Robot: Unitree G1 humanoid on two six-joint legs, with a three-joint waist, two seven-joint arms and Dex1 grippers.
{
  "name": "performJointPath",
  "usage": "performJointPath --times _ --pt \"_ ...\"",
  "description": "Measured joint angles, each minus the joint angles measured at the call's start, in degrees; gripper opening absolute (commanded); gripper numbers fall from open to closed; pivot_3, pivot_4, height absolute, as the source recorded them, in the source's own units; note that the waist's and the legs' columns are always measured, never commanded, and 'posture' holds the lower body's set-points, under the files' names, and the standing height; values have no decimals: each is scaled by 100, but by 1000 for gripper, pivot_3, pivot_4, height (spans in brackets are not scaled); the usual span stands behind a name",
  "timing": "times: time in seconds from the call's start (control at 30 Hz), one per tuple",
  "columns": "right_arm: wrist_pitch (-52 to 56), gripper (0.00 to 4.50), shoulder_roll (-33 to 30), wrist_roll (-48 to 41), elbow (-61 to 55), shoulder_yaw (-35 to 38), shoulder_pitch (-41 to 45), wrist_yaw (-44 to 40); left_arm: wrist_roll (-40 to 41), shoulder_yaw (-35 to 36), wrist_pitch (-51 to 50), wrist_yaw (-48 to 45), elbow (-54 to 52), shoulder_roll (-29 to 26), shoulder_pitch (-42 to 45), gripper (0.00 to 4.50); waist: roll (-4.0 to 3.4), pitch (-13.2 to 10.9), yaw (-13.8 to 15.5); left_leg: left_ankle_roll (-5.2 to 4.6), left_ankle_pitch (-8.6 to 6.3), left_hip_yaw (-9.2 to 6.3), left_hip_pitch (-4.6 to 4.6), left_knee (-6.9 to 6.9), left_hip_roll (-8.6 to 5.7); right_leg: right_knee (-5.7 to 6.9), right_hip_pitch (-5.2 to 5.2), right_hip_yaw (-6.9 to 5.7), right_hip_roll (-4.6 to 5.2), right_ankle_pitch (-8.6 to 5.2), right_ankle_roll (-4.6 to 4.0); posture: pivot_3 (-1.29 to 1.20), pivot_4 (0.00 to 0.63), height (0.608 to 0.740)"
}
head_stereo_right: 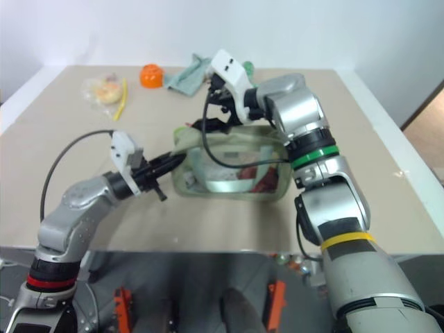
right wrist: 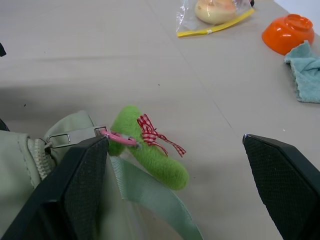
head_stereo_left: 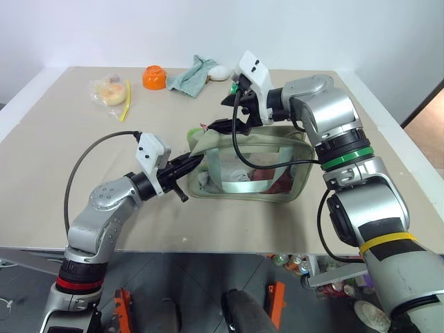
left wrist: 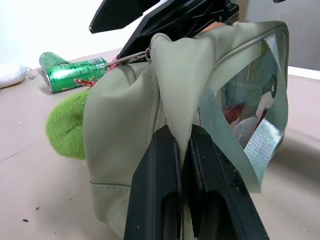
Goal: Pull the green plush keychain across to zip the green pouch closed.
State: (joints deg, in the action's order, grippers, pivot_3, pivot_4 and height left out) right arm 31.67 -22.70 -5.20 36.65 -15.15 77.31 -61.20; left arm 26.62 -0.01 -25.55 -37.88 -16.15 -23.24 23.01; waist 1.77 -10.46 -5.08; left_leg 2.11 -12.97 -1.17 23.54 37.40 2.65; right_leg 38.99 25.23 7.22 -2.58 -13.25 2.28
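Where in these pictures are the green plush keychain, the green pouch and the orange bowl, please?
green plush keychain [right wrist: 150, 152], right wrist view, on its fuzzy body.
green pouch [head_stereo_left: 274, 195], left eye view, on its lower front edge.
orange bowl [right wrist: 289, 33], right wrist view, on its side.

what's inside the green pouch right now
Through the clear front panel of the green pouch, something red and a pale item show, too unclear to name. The fabric walls and webbing straps cover the rest of the contents.
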Motion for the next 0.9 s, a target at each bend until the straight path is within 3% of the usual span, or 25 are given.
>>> performJointPath --times 0.57,0.9 --pt "-479 4452 79 147 -268 -41 -255 -287 48 7 -88 40 -7 -1 0 0 0 0 -10 0 0 1 -13 -1 1 0 -6 1 -1 1 -1 0 150 740" --pt "-952 4452 247 305 624 17 206 -217 90 14 -105 48 -20 3 1 0 0 0 -19 0 0 3 -11 -2 0 0 -6 3 0 0 -1 0 150 740"
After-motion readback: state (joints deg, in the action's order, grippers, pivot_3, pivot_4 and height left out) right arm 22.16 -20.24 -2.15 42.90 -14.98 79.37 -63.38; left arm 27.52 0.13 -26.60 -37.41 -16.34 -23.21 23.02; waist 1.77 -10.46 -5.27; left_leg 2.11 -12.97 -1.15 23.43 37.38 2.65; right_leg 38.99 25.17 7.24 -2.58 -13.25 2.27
